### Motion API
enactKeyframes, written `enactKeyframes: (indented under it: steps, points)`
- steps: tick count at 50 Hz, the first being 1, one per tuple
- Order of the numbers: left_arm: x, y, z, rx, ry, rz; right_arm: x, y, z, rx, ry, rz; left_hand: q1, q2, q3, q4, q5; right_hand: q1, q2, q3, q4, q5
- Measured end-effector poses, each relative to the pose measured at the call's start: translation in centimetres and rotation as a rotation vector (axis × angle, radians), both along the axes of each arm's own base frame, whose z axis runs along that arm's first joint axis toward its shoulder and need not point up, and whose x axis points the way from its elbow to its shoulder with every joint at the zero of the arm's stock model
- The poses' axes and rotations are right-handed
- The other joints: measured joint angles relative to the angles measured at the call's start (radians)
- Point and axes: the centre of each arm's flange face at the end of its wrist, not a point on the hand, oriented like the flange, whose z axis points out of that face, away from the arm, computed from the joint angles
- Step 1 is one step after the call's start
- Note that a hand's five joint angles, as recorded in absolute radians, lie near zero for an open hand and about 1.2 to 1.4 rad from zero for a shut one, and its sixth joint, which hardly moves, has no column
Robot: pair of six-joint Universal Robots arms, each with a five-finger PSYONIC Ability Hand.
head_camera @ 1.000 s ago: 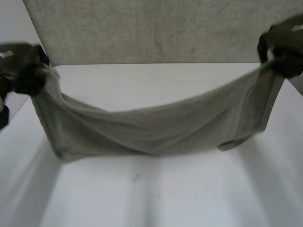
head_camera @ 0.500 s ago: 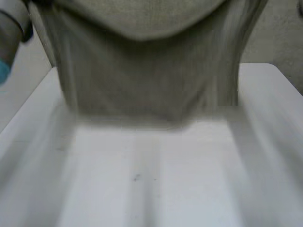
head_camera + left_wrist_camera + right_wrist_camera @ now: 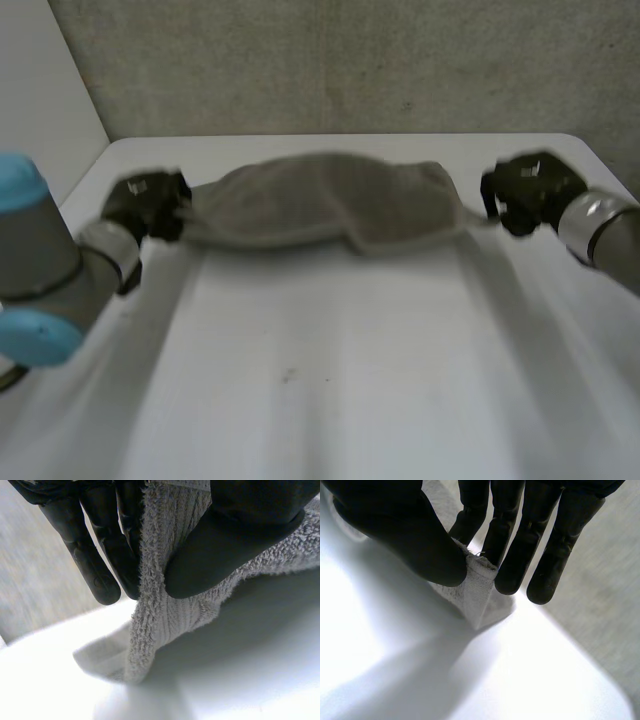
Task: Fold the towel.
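A grey-beige towel (image 3: 325, 203) lies stretched across the far part of the white table (image 3: 320, 380), bunched in a long lens shape between my two hands. My left hand (image 3: 148, 203) holds its left end; in the left wrist view the thumb (image 3: 235, 535) and fingers (image 3: 107, 555) pinch the ribbed towel (image 3: 165, 610), which hangs down to the table. My right hand (image 3: 527, 190) holds the right end; in the right wrist view the thumb (image 3: 415, 540) and fingers (image 3: 507, 535) pinch a small towel corner (image 3: 475, 595) well above the table.
A grey wall (image 3: 350, 60) stands right behind the table's far edge. The table's far right corner (image 3: 600, 680) lies close to my right hand. Bare table surface spreads in front of the towel toward me.
The towel, held up high and hanging between my hands before, has swung forward and come down onto the far part of the table. Both hands have dropped but are still well above the table.
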Motion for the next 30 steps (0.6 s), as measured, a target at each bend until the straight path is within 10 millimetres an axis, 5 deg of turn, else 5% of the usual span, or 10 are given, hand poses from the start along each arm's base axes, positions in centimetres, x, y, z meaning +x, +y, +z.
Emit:
enactKeyframes:
  steps: [1, 5, 9, 16, 18, 22, 30]
  points:
    - [0.2, 0.6, -2.2, 0.03, -0.053, -0.01, -0.4, 0.2, -1.5, 0.042, 0.032, -0.004, 0.0, 0.0, 0.0, 0.0, 0.0, 0.0, 0.0, 0.0, 0.0, 0.0]
    - [1.4, 1.7, -5.6, 0.065, -0.193, -0.016, -1.7, 0.6, -4.1, 0.126, 0.082, -0.025, 0.0, 0.0, 0.0, 0.0, 0.0, 0.0, 0.0, 0.0, 0.0, 0.0]
    - [2.6, 2.3, -6.6, 0.072, -0.296, -0.013, -2.5, 0.9, -4.8, 0.155, 0.089, -0.04, 0.0, -0.044, -0.036, -0.04, -0.007, 0.0, 0.0, 0.0, 0.0, 0.0]
    - [3.7, 3.6, -6.5, 0.06, -0.397, -0.02, -3.5, 2.1, -5.2, 0.182, 0.08, -0.06, -0.244, -0.312, -0.299, -0.304, -0.279, 0.0, 0.0, 0.0, 0.0, 0.0]
    - [3.8, 4.3, -6.3, 0.053, -0.416, -0.028, -3.7, 2.6, -5.5, 0.182, 0.075, -0.061, -0.625, -0.691, -0.68, -0.684, -0.661, 0.0, 0.0, 0.0, 0.0, 0.0]
    - [3.8, 5.1, -6.1, 0.045, -0.445, -0.043, -3.7, 3.1, -6.0, 0.175, 0.07, -0.056, -0.871, -0.938, -0.934, -0.938, -0.907, 0.0, 0.0, 0.0, 0.0, 0.0]
    - [3.9, 6.1, -6.5, 0.028, -0.522, -0.073, -3.6, 3.4, -6.5, 0.179, 0.066, -0.052, -0.971, -1.039, -1.036, -1.039, -0.992, 0.0, 0.0, 0.0, 0.0, 0.0]
